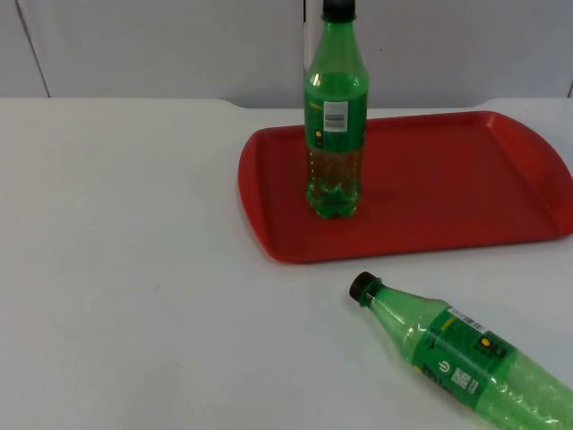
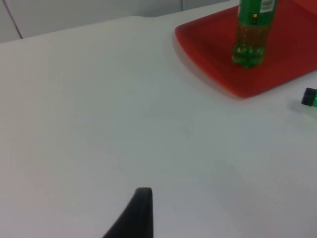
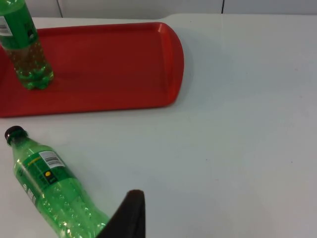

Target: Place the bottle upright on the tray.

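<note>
A flat red plastic tray (image 1: pixel 448 188) with rounded corners sits on the white table top (image 1: pixel 134 269), near the grey partition wall (image 1: pixel 161 45). On its left part stands a green plastic bottle with a black cap (image 1: pixel 336 125) — upright, label facing the top camera, its base resting on the tray floor. A second green plastic bottle with a black cap (image 1: pixel 466 358) lies on its side on the table, just in front of the tray's near edge and apart from it, with the cap pointing toward the tray.

Neither bottle is touched by anything. The left gripper's black fingertip (image 2: pixel 136 213) hangs over bare table, well apart from the tray; the right gripper's black fingertip (image 3: pixel 129 213) hangs high above the table, well clear of the lying bottle. Whether either pair of jaws is spread or pressed together cannot be told.
</note>
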Tool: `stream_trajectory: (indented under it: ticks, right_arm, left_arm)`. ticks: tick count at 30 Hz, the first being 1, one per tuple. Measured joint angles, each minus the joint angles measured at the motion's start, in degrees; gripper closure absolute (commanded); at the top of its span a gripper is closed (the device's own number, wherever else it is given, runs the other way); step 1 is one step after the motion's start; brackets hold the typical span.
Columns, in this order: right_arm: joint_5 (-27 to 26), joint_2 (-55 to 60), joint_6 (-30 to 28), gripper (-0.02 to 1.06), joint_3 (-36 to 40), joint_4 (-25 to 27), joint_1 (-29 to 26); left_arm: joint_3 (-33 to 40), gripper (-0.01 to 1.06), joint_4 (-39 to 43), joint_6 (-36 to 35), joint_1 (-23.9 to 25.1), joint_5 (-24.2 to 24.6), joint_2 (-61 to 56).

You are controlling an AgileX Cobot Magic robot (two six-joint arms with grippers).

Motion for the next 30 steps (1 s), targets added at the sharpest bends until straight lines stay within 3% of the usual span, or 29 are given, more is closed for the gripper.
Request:
stream_trajectory:
  ticks: [30]
  right_arm:
    - [0.00, 0.00, 0.23, -0.01, 0.00, 0.00, 0.00]
  left_arm:
    - [0.00, 0.00, 0.97, -0.73, 0.00, 0.09, 0.00]
